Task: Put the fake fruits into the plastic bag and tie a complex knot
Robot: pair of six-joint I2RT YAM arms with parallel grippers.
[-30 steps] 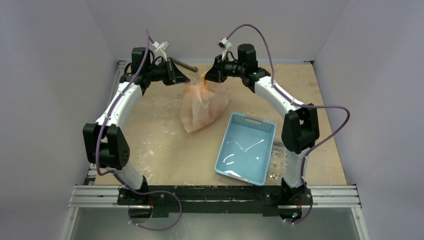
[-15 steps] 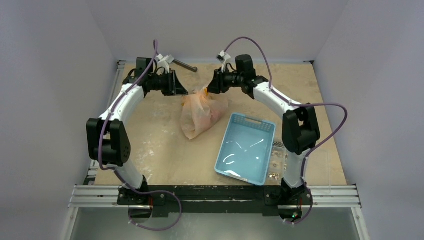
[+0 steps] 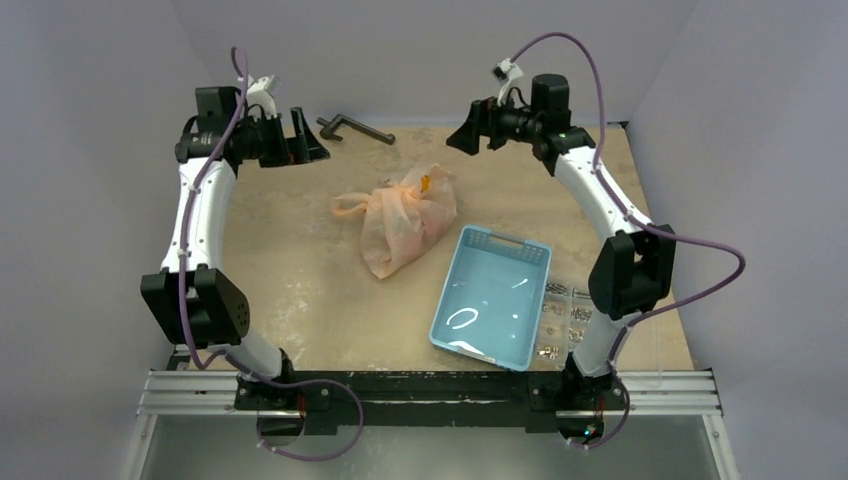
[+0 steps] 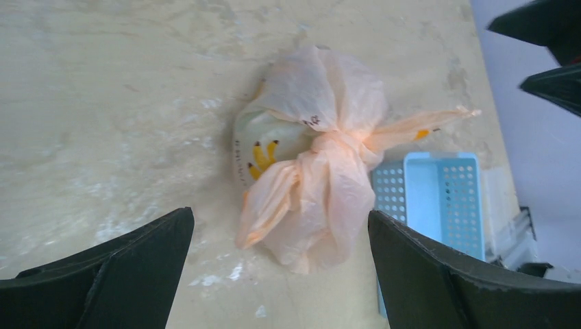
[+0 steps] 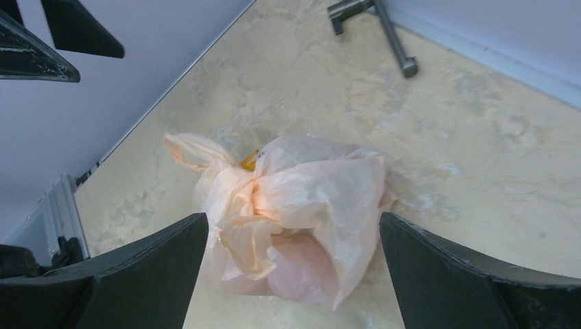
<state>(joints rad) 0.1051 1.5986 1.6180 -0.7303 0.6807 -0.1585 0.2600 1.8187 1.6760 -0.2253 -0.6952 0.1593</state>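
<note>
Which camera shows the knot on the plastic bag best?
The left wrist view: the knot sits mid-frame with both tails spread. The right wrist view shows only bunched folds there; the top view shows it small and far.

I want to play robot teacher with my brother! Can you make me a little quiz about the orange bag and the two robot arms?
1. True or false: the plastic bag is tied shut with a knot.
2. Where does the bag lie, compared with the light-blue basket? A: inside it. B: on the table, beside it. C: underneath it.
3. Fill in the gap: the left gripper and the right gripper both have their jaws ____, holding nothing.

Key: 1 true. 2 B. 3 open.
</note>
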